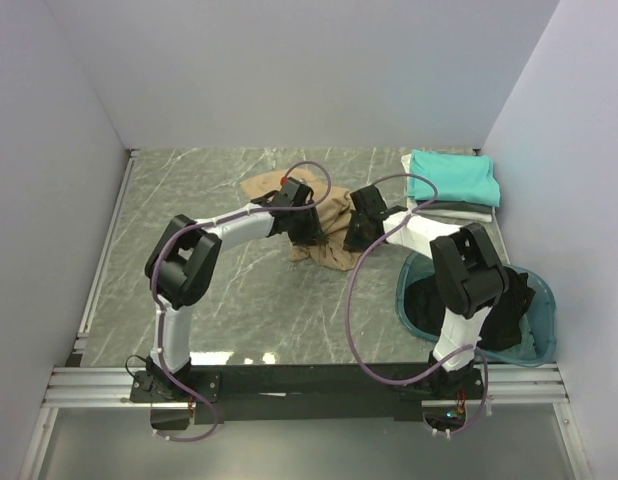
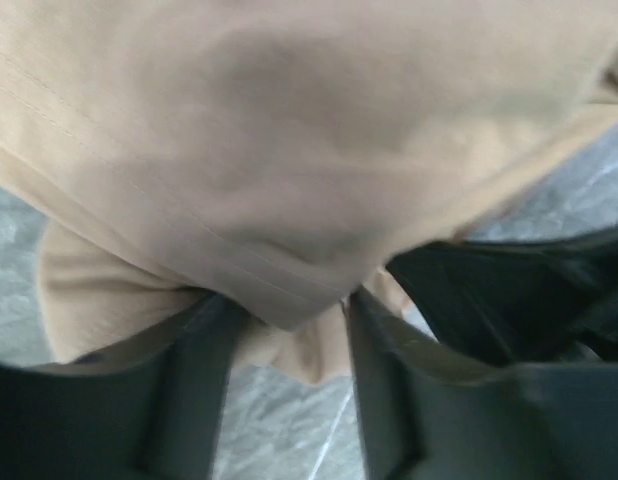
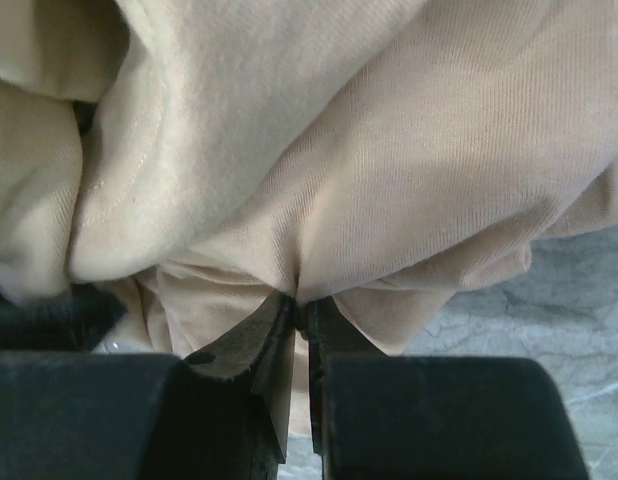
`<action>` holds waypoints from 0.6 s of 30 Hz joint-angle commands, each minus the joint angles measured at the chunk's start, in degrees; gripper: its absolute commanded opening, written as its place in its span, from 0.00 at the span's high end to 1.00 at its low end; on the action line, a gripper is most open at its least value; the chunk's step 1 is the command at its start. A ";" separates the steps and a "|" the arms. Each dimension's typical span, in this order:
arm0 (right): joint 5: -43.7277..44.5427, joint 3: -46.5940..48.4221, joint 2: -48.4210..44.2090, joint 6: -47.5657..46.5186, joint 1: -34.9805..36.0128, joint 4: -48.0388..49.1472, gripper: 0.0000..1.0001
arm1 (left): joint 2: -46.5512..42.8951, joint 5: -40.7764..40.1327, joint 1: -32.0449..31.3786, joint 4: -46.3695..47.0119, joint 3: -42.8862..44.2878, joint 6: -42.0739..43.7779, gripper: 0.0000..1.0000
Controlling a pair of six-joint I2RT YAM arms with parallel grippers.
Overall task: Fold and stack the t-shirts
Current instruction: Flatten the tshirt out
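The tan t-shirt lies crumpled at the middle of the table, between both grippers. My left gripper is at its left side. In the left wrist view the jaws stand apart, with a hem fold of the tan shirt hanging loose between the fingertips. My right gripper is at the shirt's right side, shut on a pinch of tan cloth. A folded teal t-shirt tops a stack with grey and white ones at the back right. A black shirt lies in the basin.
The round teal plastic basin stands at the front right, beside my right arm's base. The stack of folded shirts sits against the right wall. White walls close in the table on three sides. A metal rail runs along the near edge.
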 commanded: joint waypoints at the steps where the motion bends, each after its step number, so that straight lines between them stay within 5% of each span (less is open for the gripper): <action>1: 0.37 -1.49 -3.49 -0.06 -0.58 -0.30 1.00 | 0.49 -2.97 -0.07 1.50 3.56 0.28 0.58; 2: 0.37 -1.66 -4.37 0.03 -0.67 -0.22 1.00 | 0.66 -3.42 -0.07 1.24 4.00 0.37 0.74; 5: 0.64 -2.02 -6.47 -0.23 -1.46 -0.74 1.00 | 0.40 -6.58 0.28 -0.86 5.76 1.33 0.99; 18: 6.78 3.42 -20.45 -5.41 -7.17 -9.70 1.00 | -16.81 -9.40 9.41 -5.96 -0.56 5.81 1.00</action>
